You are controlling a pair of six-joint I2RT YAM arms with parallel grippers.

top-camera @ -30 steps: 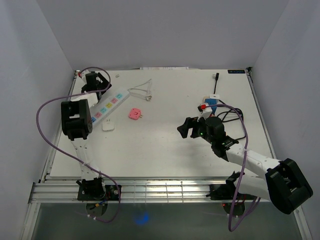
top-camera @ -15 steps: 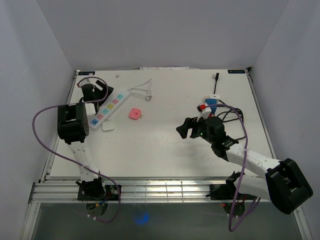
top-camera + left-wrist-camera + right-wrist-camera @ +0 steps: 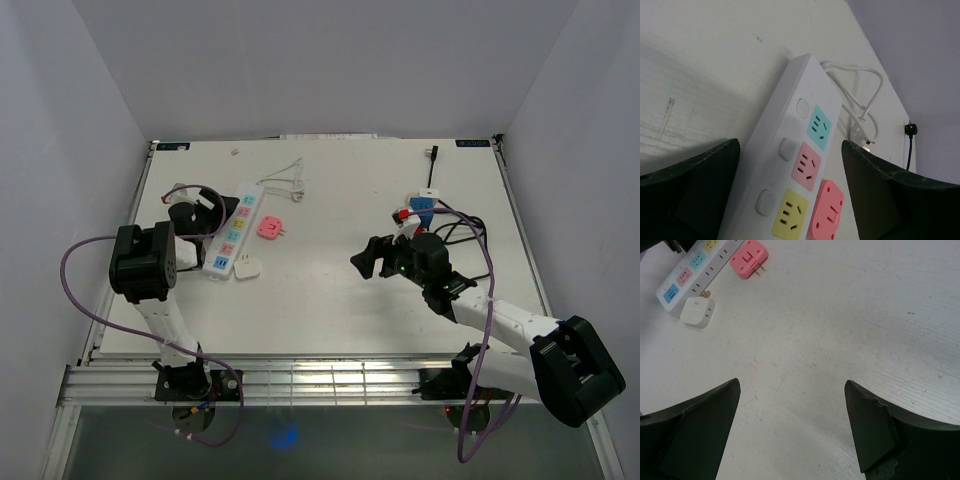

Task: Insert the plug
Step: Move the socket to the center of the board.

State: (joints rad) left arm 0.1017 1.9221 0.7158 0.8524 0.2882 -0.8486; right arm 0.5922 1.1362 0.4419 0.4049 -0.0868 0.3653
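My left gripper faces the power strip, fingers spread; right gripper spread, empty. I'd grab the white plug next.

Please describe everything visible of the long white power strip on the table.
The long white plastic power strip lies flat on the white table, set diagonally. Its top carries a row of coloured socket faces, teal, pink, yellow and blue, each beside a white button; those in view are empty. A thin white cable leaves its far end. The open left tool stands over it.
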